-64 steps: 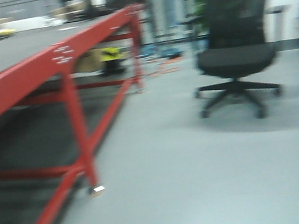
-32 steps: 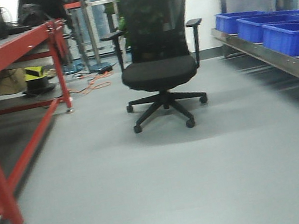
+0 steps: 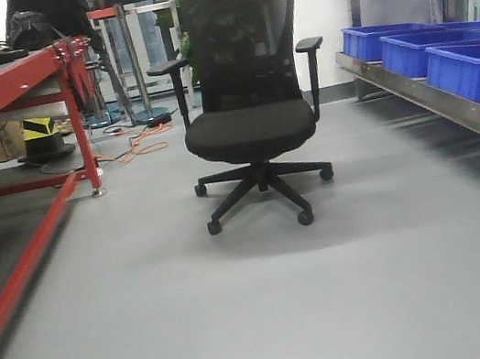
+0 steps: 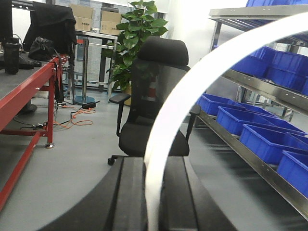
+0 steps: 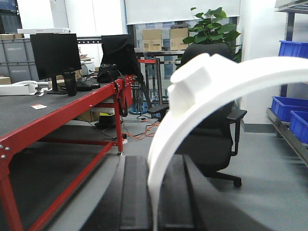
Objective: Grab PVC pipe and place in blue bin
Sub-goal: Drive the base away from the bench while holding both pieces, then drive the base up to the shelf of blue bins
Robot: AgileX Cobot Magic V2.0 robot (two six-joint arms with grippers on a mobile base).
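Left fingers (image 4: 132, 192) clamp one white pipe (image 4: 159, 144), right fingers (image 5: 134, 192) a second pipe (image 5: 216, 86). One black chair (image 3: 249, 122) stands ahead, with four blue bins (image 3: 462, 66) on the lower shelf (image 3: 431, 104) right of it and one red table (image 3: 0, 87) to its left.

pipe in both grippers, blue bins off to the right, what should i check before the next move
1. Left gripper shut on white curved PVC pipe: ok.
2. Right gripper shut on white collared pipe piece: ok.
3. Aisle ahead: not ok, black mesh office chair stands in the middle.
4. Blue plastic bins on steel shelf at right: ok.
5. Which bin is the target: cannot tell.
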